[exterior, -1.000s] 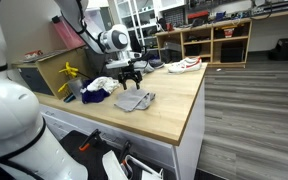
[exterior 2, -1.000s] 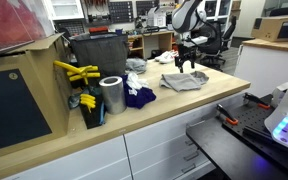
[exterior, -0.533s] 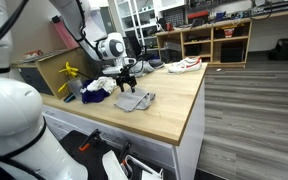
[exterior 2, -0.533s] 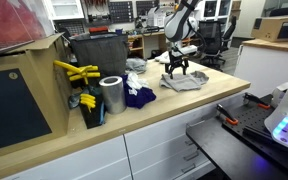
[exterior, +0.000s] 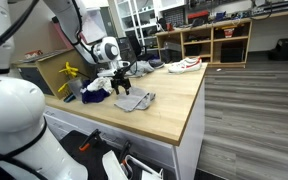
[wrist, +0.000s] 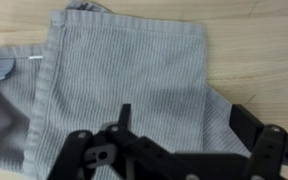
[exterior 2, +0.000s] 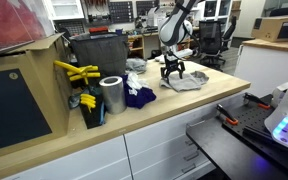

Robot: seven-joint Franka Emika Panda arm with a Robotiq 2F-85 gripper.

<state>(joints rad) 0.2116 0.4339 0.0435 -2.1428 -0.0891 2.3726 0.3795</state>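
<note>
Claw [exterior 2: 172, 72] is spread wide open, hanging right over the grey towel [exterior 2: 185, 82] on the bench [exterior 2: 184, 115]. Blue rag [exterior 2: 137, 97] sits near, at the towel's 8 o'clock.

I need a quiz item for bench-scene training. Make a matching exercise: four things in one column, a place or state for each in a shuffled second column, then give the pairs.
Things:
1. gripper
2. grey cloth
3. dark blue cloth
4. silver can

Places or states:
A. standing upright
B. crumpled beside the silver can
C. open, right above the grey cloth
D. spread flat on the wooden worktop

Pairs: 1-C, 2-D, 3-B, 4-A
</note>
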